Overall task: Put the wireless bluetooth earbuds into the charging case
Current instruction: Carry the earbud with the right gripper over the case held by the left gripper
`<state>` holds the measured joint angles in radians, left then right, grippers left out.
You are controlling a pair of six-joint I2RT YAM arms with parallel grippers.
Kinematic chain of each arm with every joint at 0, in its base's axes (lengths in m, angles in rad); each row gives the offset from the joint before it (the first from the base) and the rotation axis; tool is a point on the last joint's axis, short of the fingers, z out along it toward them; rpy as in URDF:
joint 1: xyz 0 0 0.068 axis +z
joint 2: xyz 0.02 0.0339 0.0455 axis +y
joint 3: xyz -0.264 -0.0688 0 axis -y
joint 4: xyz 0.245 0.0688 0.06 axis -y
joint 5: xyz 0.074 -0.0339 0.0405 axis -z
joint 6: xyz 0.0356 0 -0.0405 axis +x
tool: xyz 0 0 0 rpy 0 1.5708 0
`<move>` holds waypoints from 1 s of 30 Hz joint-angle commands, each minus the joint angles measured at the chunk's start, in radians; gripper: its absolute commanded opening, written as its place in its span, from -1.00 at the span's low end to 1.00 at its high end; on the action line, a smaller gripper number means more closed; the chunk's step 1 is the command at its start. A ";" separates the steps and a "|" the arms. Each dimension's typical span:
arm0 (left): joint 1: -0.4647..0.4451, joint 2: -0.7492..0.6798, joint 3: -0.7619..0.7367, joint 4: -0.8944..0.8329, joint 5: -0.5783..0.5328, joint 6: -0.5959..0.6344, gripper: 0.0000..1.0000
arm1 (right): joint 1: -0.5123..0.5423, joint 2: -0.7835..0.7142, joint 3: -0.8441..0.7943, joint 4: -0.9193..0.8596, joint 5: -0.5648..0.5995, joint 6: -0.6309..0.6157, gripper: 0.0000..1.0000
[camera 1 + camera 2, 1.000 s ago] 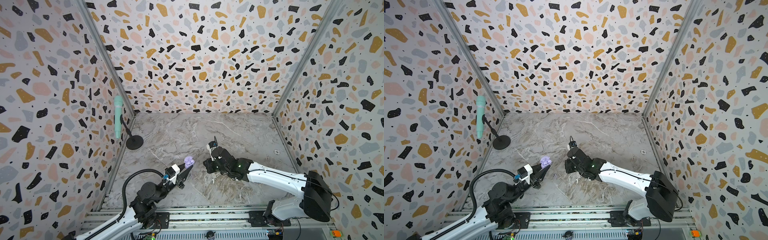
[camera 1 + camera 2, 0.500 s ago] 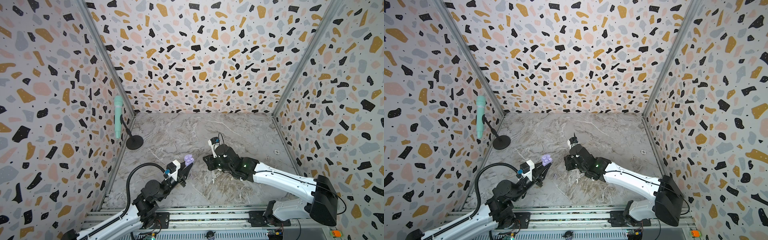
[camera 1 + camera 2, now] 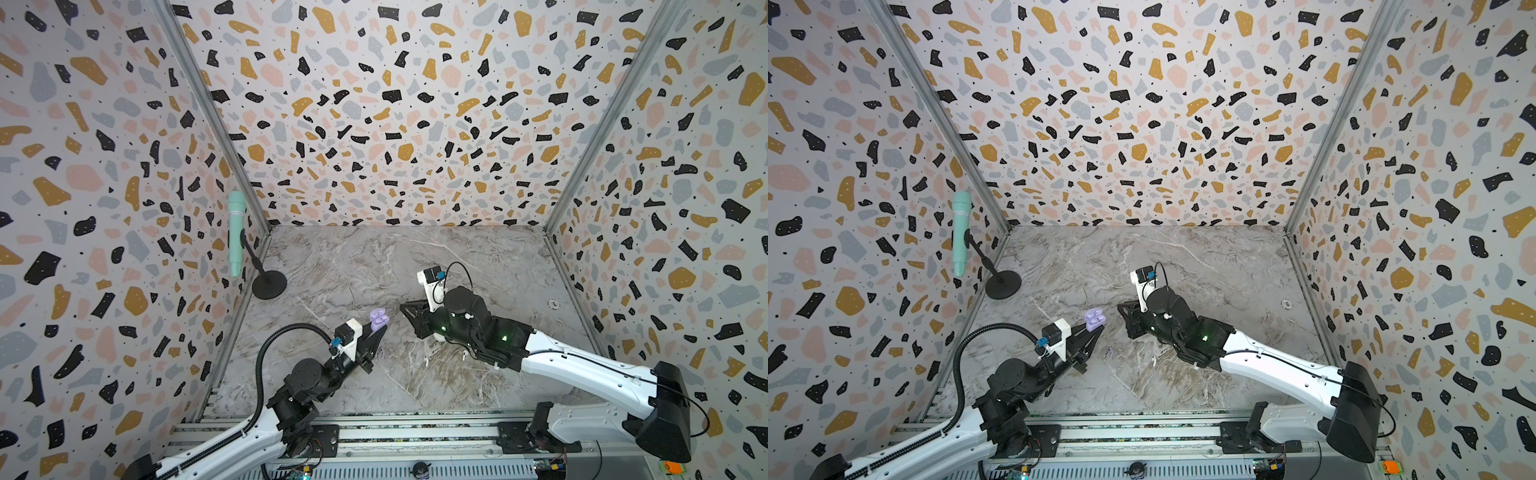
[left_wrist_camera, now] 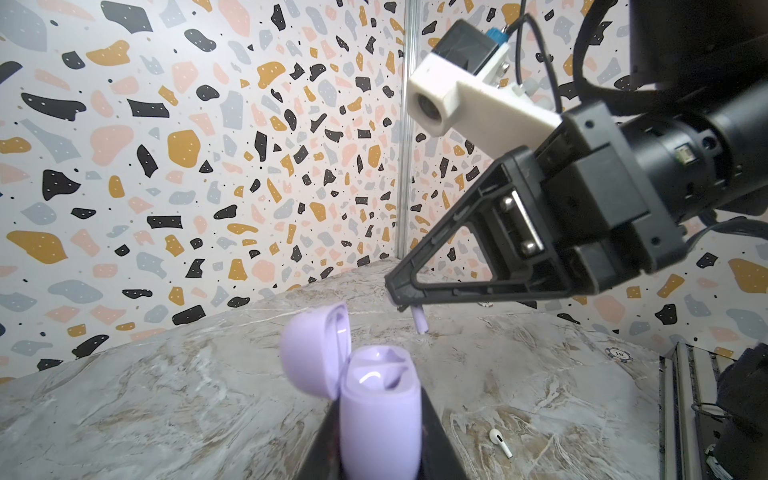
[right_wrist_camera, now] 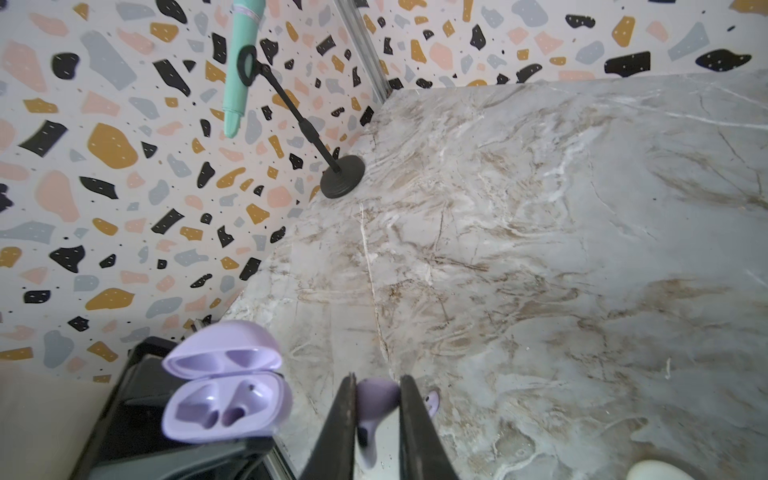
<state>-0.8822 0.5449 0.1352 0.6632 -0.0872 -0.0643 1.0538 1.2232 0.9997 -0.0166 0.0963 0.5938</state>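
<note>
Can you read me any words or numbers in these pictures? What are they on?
"10": on the small round black-and-white token lying on the grey marble tabletop; tiny, so not certain.
Nothing readable on the open lavender plastic charging case or the small lavender plastic earbud.

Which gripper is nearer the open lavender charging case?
Left. The left gripper is shut on the lavender case; the right gripper, pinching a lavender earbud, hangs apart beside it.

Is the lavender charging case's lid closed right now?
No, the right wrist view shows the lid of the lavender charging case swung open above its base.
</note>
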 commanded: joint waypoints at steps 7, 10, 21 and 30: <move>-0.005 -0.026 -0.018 0.088 0.018 0.029 -1.00 | 0.037 -0.059 -0.027 0.144 -0.026 -0.031 -0.67; -0.008 -0.036 -0.025 0.095 0.023 0.042 -1.00 | 0.048 -0.058 -0.030 0.161 -0.028 -0.031 -0.66; -0.011 -0.048 -0.027 0.092 0.024 0.052 -1.00 | 0.084 -0.050 -0.052 0.235 -0.032 -0.030 -0.67; -0.014 -0.053 -0.027 0.092 0.031 0.058 -1.00 | 0.105 -0.031 -0.066 0.284 -0.024 -0.025 -0.67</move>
<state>-0.8921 0.5037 0.1173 0.6838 -0.0643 -0.0185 1.1481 1.1942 0.9386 0.2203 0.0711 0.5747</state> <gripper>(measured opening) 0.238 0.176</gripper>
